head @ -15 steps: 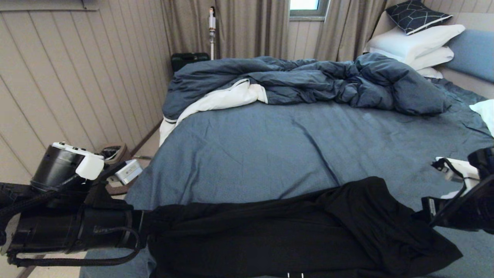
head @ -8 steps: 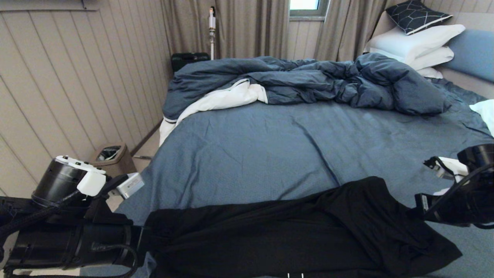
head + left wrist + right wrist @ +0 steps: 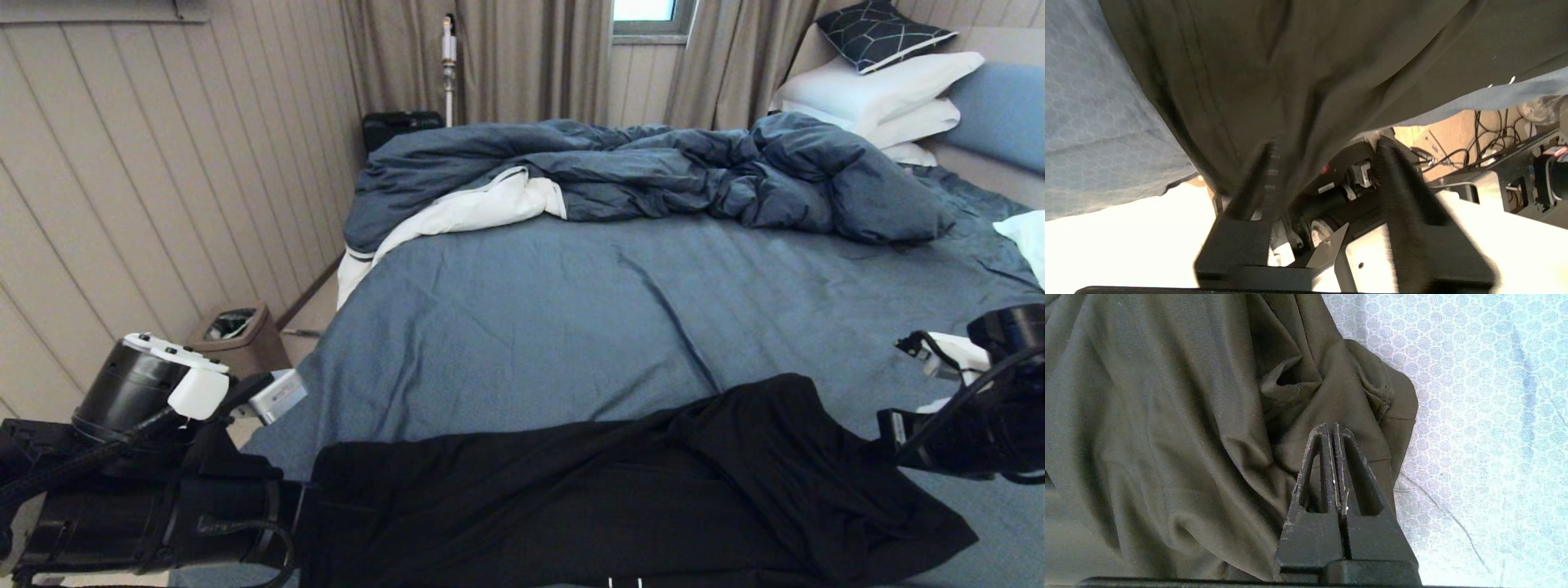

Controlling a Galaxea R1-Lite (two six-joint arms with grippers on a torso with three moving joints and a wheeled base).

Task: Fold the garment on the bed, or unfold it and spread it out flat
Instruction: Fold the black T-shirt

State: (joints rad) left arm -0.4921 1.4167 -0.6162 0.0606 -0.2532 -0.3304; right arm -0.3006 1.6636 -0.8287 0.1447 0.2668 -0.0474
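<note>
Over on the left, the left gripper (image 3: 1323, 151) sits at the bed's near-left corner, jaws apart, one finger (image 3: 1257, 179) over the garment's (image 3: 588, 498) edge. The black garment is stretched in a rumpled band along the near edge of the bed (image 3: 571, 310), plain side up. On the right, the right gripper (image 3: 1332, 430) has its jaws pressed together, tips touching the cloth's bunched end.
</note>
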